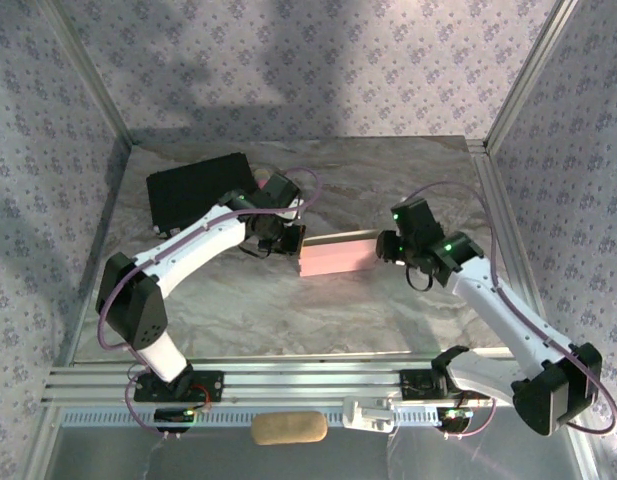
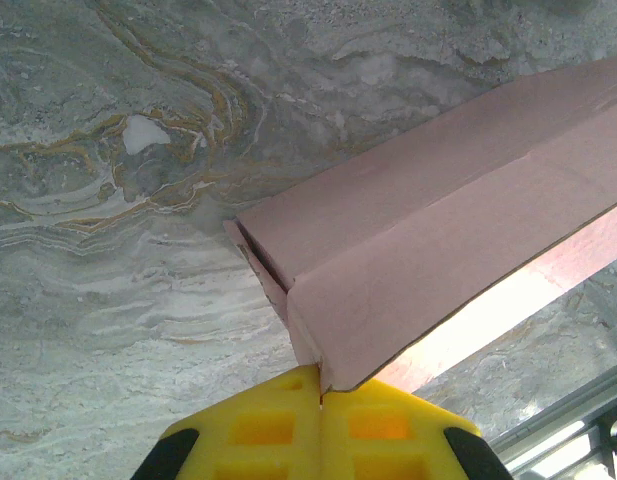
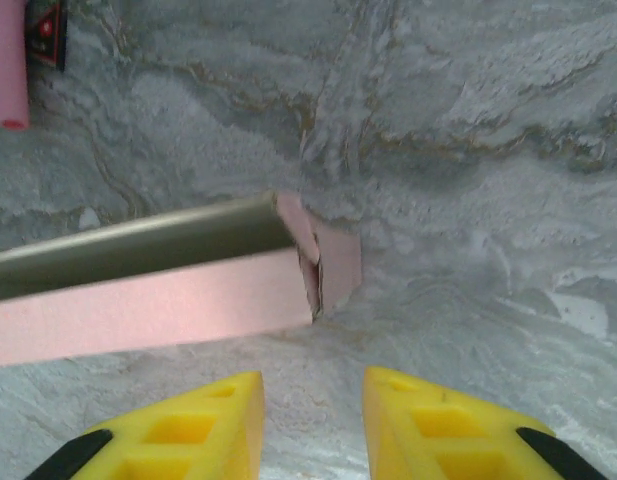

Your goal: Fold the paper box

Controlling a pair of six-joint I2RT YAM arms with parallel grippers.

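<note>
Paper box (image 1: 338,258) is held up with its long axis left-right; left gripper (image 2: 321,385) is clamped on its left end, right gripper (image 3: 313,385) has fingers apart, just short of the right end flap (image 3: 336,265).

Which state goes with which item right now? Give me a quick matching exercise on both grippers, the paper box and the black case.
Column A
1. left gripper
2. right gripper
3. paper box
4. black case

Column B
a. at the far left of the table
b. open, gripping nothing, just short of the pink end
c. pink, held up above mid-table
d. shut on a corner of the paper box

Pairs: 1-d, 2-b, 3-c, 4-a
</note>
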